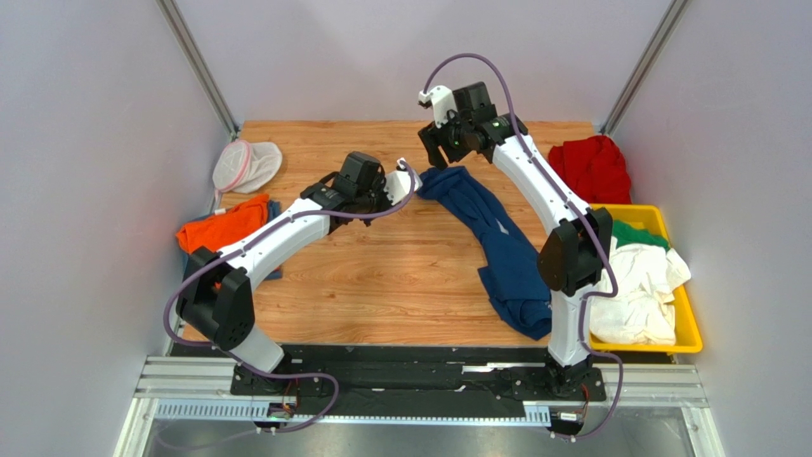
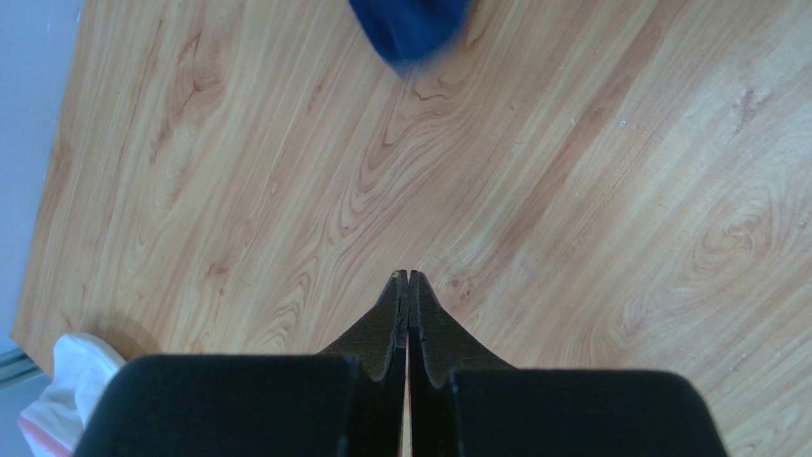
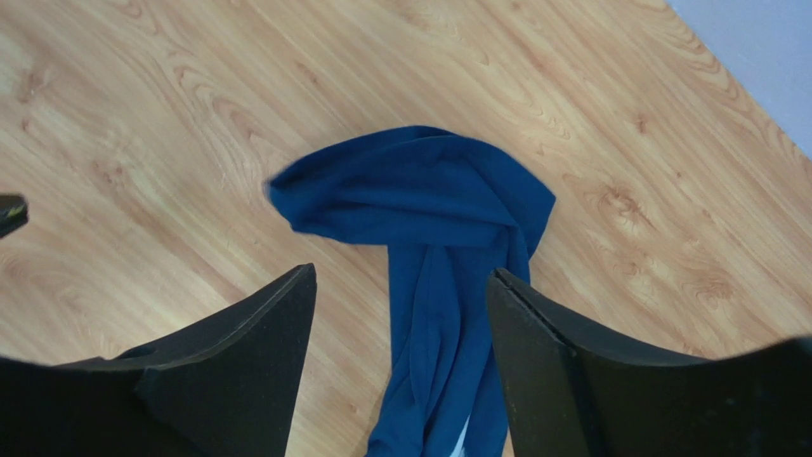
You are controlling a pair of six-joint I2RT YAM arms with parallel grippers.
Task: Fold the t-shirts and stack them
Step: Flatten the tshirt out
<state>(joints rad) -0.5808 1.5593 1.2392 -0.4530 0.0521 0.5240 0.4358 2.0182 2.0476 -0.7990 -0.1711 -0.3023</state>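
My right hand (image 3: 400, 274) hung empty, jaws wide apart, over the navy t-shirt (image 3: 419, 190), which lay bunched in a long strip on the wooden surface (image 3: 143, 114). My left hand (image 2: 408, 278) was pinched shut, holding nothing.

No readable text, label or number appears anywhere.

The wooden table (image 1: 381, 276) carries a navy t-shirt (image 1: 505, 255), orange t-shirt (image 1: 214, 228), and white mesh pouch (image 1: 246, 164).

Top camera high, near edge, looking down over table (image 1: 381, 276). Wrist cameras close above it; all share navy t-shirt (image 3: 419, 190).
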